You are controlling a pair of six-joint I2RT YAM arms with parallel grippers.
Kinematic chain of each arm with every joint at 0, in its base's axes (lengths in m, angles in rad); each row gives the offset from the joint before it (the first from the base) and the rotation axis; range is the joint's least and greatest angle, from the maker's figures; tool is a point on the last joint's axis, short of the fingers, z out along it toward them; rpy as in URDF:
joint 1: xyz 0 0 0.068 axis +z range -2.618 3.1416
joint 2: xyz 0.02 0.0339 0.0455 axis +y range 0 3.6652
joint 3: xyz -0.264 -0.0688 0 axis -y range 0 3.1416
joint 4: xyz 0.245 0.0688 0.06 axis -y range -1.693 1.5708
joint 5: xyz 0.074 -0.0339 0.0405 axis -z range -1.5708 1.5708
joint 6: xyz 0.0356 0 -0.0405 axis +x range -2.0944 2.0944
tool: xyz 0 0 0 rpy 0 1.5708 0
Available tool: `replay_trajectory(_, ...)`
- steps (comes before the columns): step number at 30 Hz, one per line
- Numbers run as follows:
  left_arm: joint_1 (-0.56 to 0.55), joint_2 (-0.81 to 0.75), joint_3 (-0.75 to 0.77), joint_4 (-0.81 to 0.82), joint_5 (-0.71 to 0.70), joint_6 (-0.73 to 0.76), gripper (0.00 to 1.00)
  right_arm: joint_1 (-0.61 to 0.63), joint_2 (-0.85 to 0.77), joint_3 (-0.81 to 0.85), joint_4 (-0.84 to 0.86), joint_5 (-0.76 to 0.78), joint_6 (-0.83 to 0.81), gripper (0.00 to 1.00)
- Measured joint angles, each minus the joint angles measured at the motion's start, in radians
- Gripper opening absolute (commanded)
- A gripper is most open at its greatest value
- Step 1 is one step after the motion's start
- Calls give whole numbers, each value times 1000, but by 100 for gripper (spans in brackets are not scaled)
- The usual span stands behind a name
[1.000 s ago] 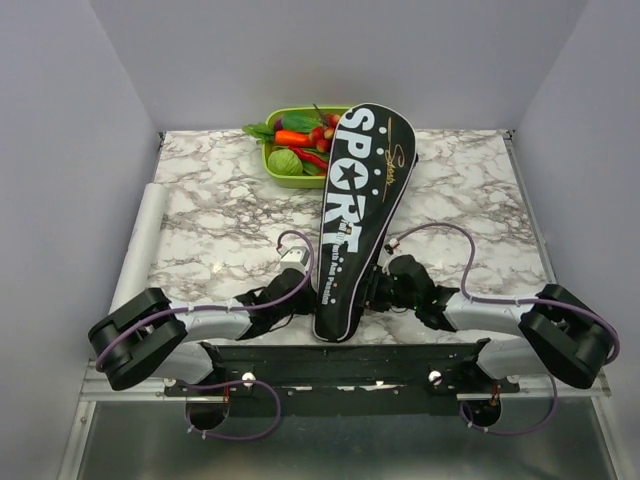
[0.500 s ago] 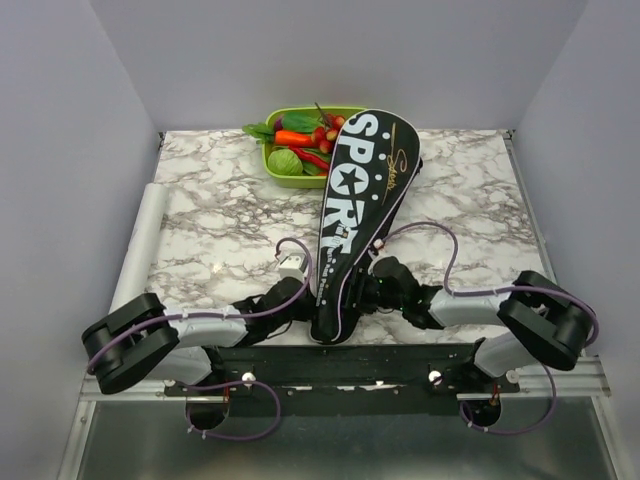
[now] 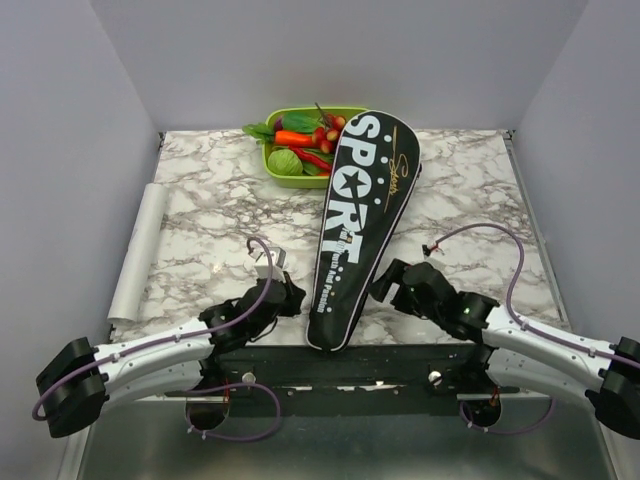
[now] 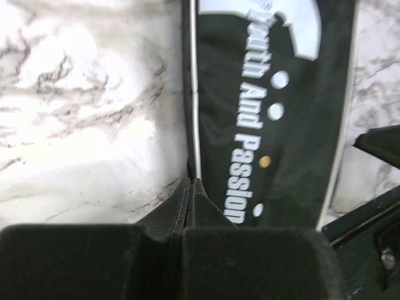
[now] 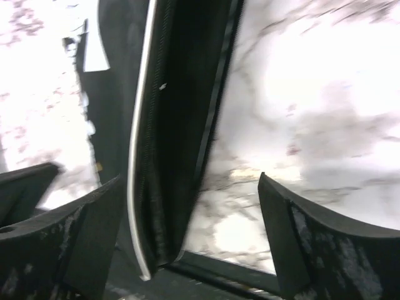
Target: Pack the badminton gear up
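Observation:
The long black bag (image 3: 358,215) lettered "SPORT" lies slanted on the marble table, wide end by the green tray, narrow end at the near edge. My left gripper (image 3: 290,297) is shut, its tips (image 4: 190,182) just left of the white-piped left edge of the bag (image 4: 275,94); nothing shows between the fingers. My right gripper (image 3: 383,285) stands open just right of the narrow end. In the right wrist view the zippered edge of the bag (image 5: 172,112) runs beside the left finger, with bare marble inside the open gripper (image 5: 190,200). No other badminton gear shows.
A green tray (image 3: 292,112) of toy vegetables sits at the back, touching the bag's wide end. A white roll (image 3: 140,250) lies along the table's left edge. The black mounting rail (image 3: 340,365) runs along the near edge, just below the bag's tip.
My right gripper has opened, let go of the bag's narrow end and drawn back to the right. The left arm has swung wider and straighter. The bag's near end shifted slightly left.

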State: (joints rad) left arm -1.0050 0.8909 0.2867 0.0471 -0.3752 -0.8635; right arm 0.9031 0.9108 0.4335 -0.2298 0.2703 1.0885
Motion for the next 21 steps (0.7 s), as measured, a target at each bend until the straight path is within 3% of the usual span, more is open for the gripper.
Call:
replay_trajectory(5, -10, -75, 98, -48, -7, 64, 10, -65, 1, 53, -136, 105, -37, 100)
replay_trajectory(10, -19, 60, 254, 4, 74, 129, 13, -258, 108, 191, -140, 105, -151, 100)
replay_trajectory(17, -27, 374, 362, 150, 195, 173, 15, -588, 223, 253, 83, -74, -274, 100)
replay_trajectory(21, -27, 532, 391, 210, 251, 188, 15, -717, 385, 296, 235, -232, -304, 99)
